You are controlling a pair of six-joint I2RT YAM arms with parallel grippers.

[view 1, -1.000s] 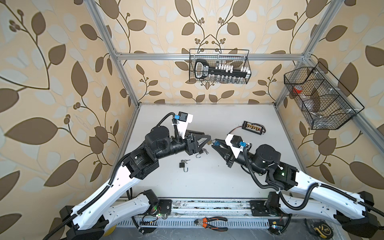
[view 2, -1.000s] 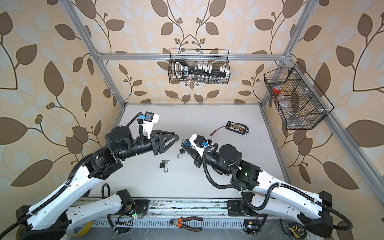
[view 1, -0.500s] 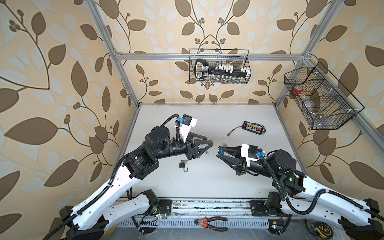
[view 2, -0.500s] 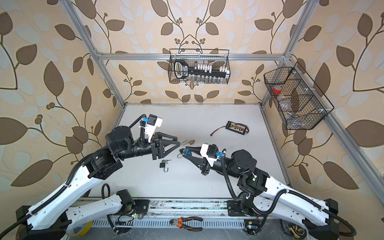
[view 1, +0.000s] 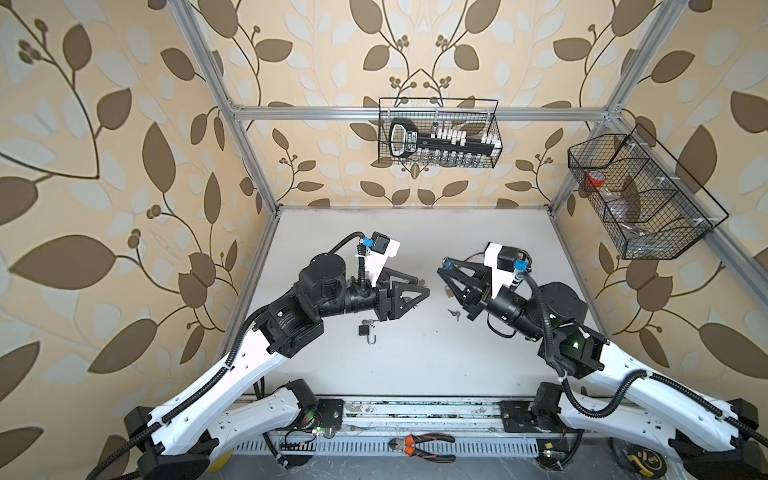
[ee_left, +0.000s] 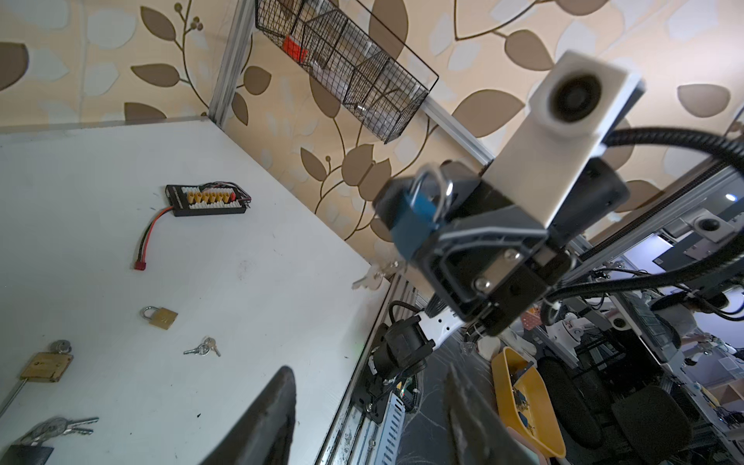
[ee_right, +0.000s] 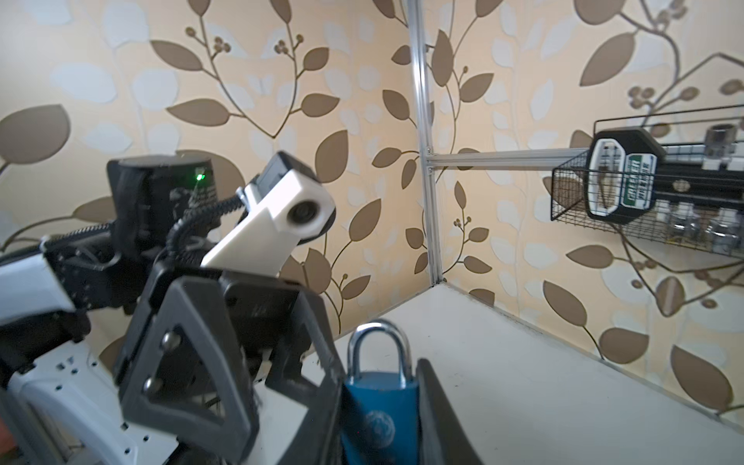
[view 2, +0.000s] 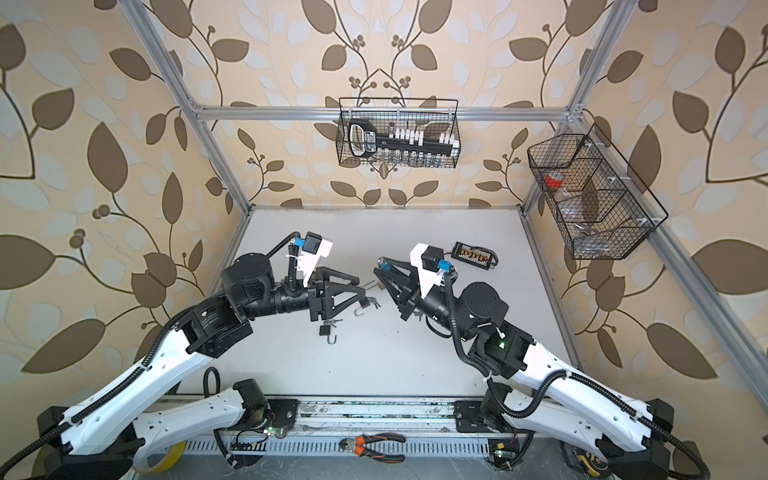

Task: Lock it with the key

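White tabletop inside an aluminium-framed cell. Left arm and right arm reach in from the near rail and face each other over the middle, tips apart.

Wire basket on the back wall holds a socket rail. A divided basket on the right wall has a red roll in it.

Right gripper: fingers drawn in close on the body of the blue padlock, which is held clear of the table. The shackle sticks out beyond the fingertips, both legs seated in the body. In the left wrist view a small key bunch hangs at the lock's lower end. It is blurred, so I cannot tell whether a key sits in the keyway.

Left gripper: fingers part open, nothing between them, pointed toward the blue padlock without touching it.

On the table:
- black connector board with a red-tipped lead, far right
- orange-handled pliers, lying in front of the near rail rather than on the white surface
- black padlock, shackle open, near the left gripper
- brass padlock, shackle shut
- loose pair of keys just beside the brass padlock
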